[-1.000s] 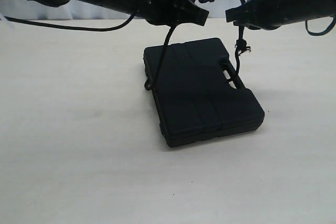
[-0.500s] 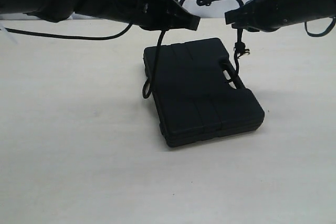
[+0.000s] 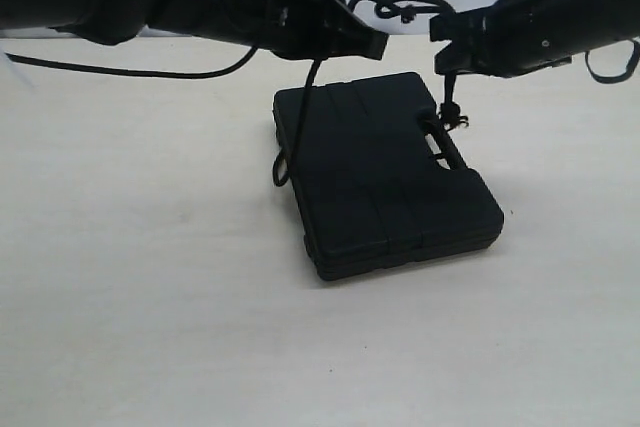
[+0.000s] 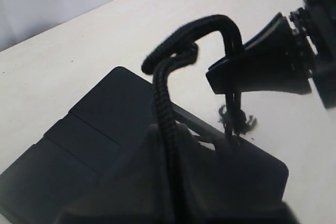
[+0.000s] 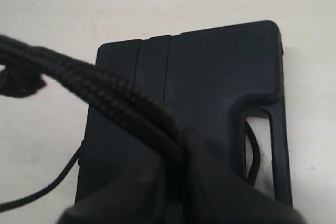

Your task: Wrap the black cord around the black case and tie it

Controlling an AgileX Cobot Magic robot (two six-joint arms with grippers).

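The black case [image 3: 385,177] lies flat on the table, its slot handle [image 3: 445,142] facing right. Both grippers hover above its far edge, each shut on the black cord [image 3: 400,2], which arches between them. From my left gripper [image 3: 375,44] one strand drops along the case's left side to a small loop [image 3: 280,172]. From my right gripper [image 3: 440,29] another strand hangs with a frayed knot [image 3: 455,117] just above the handle. In the left wrist view the cord [image 4: 163,108] rises from my left gripper [image 4: 173,135]. In the right wrist view the cord [image 5: 105,95] crosses my right gripper [image 5: 181,145] above the case [image 5: 210,77].
The pale table [image 3: 150,277] stretches around the case on all sides. A thin arm cable [image 3: 130,72] sags over the table at the back left. A strand of cord shows through the handle slot [image 5: 253,150] in the right wrist view.
The cord's arch between the grippers has flattened and the frayed knot has sunk toward the case handle. The left strand's loop still hangs beside the case.
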